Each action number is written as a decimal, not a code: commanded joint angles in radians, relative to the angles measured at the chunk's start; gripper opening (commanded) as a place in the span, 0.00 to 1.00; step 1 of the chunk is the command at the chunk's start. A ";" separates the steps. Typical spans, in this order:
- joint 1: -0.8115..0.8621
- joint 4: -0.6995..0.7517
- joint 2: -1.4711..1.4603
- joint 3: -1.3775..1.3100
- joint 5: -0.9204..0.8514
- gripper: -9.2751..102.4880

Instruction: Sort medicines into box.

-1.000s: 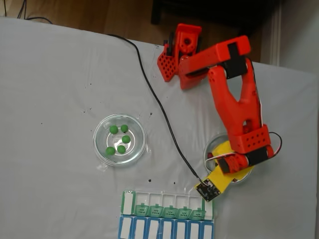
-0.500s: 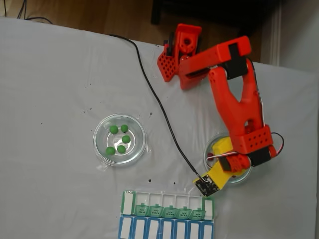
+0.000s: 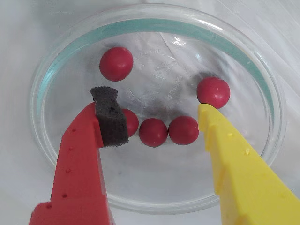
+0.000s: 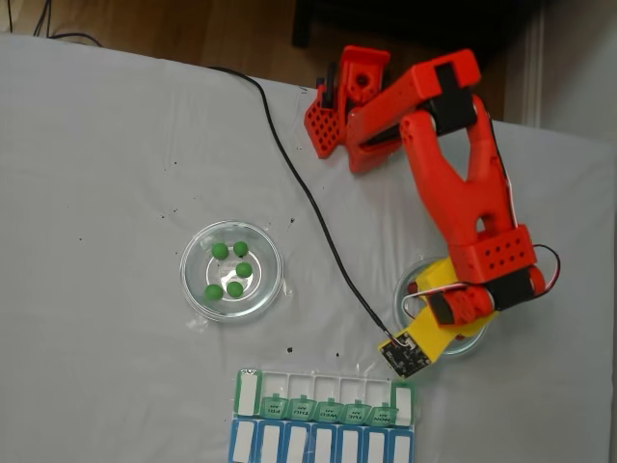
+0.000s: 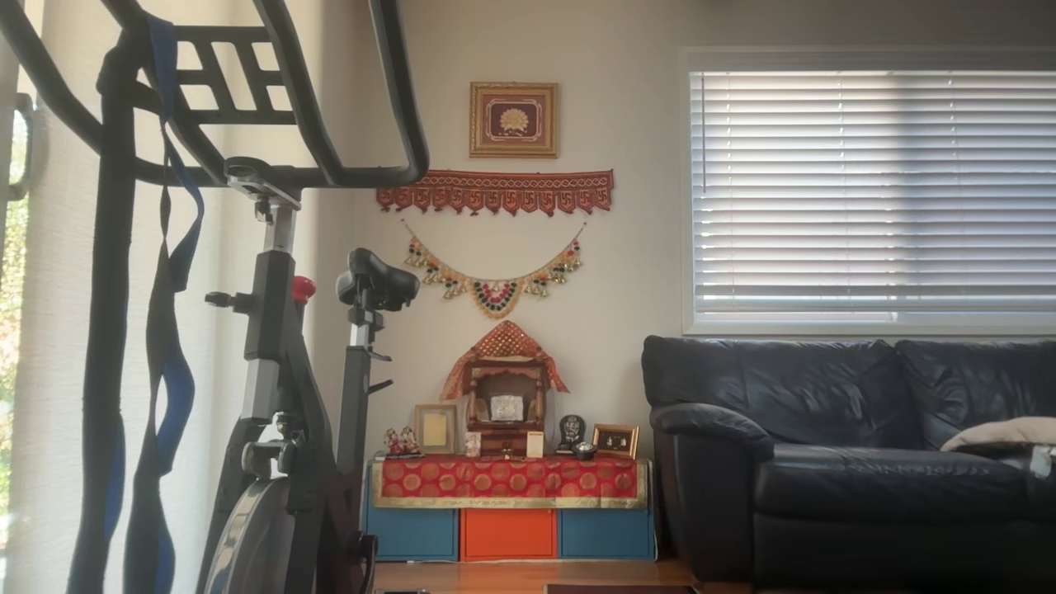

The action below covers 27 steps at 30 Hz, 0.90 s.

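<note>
Since the earlier frame, arm shifted right; tool [image 3: 157, 112], jaws wide, empty, straddles a row of dark red medicines [image 3: 153, 132] in glass dish [image 3: 56, 65], ready to pinch. Pill organiser [image 4: 324, 396] nearby.

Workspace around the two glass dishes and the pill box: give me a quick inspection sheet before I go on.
Surface: white cloth over the table, lightly creased.
Job's things: five red balls in a glass dish under the gripper; five green balls in a second glass dish; green-lidded pill box at the bottom edge of the fixed view.
Clutter: blue-framed organiser beside the box; tiny black specks on the cloth.
Grippers: gripper open, low over the red balls, jaws astride three in a row, holding nothing.
Cables: black cable crosses the cloth to the wrist camera.
Surroundings: wooden floor beyond the table; the other view shows an exercise bike and sofa.
</note>
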 commanded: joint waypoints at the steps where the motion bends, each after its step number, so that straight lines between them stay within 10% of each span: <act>1: -0.021 -0.011 0.067 -0.015 0.008 0.34; 27: 0.012 -0.049 0.020 0.018 -0.051 0.33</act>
